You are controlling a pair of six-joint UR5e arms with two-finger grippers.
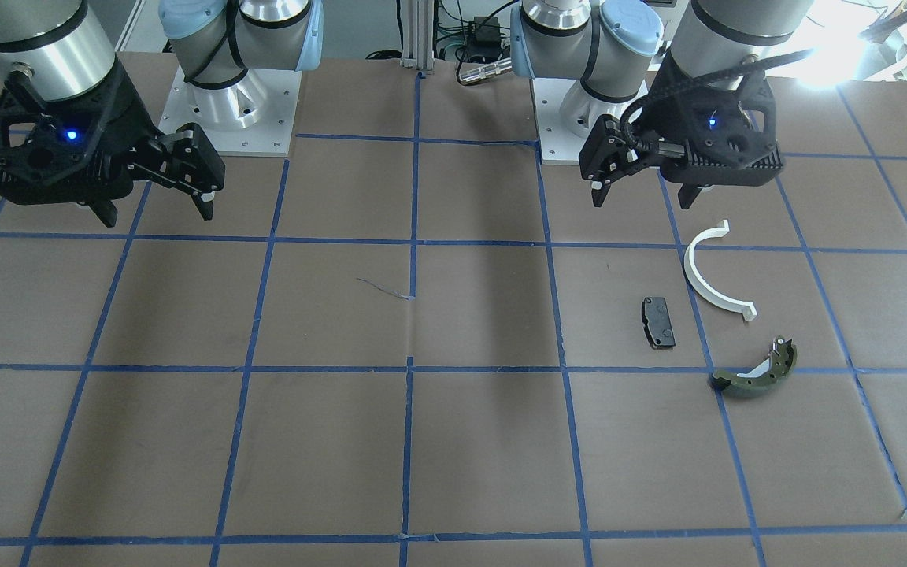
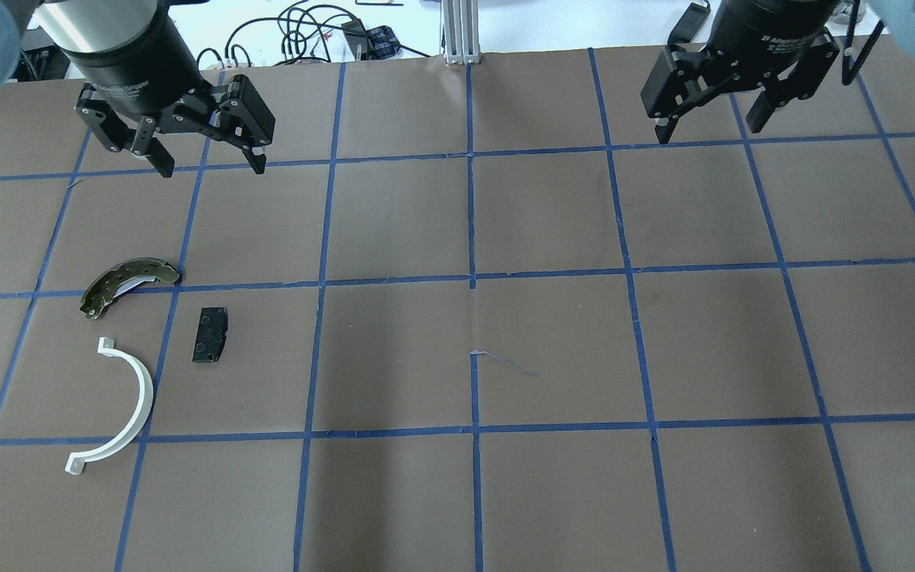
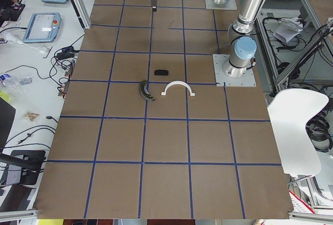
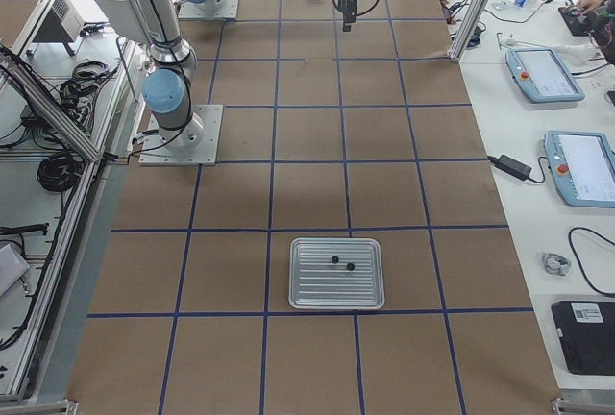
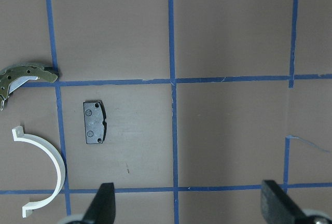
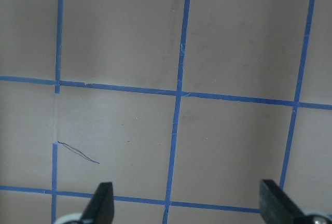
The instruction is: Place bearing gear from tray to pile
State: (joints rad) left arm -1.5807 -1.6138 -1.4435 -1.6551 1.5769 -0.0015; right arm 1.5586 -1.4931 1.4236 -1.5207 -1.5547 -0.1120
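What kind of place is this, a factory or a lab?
Probably a robotics lab: a left arm and right arm bolted to a table with a blue tape grid, teach pendants on the side bench, loose cables.

Black pad (image 5: 95, 122) beside white half-ring (image 5: 44, 175), olive brake shoe (image 5: 23, 76) above.

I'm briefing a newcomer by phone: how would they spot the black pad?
On the left half of the table, near the left gripper, lie three parts. The pad lies nearest the middle, beside the half-ring and the brake shoe. It alone is small, black and rectangular; they are curved.
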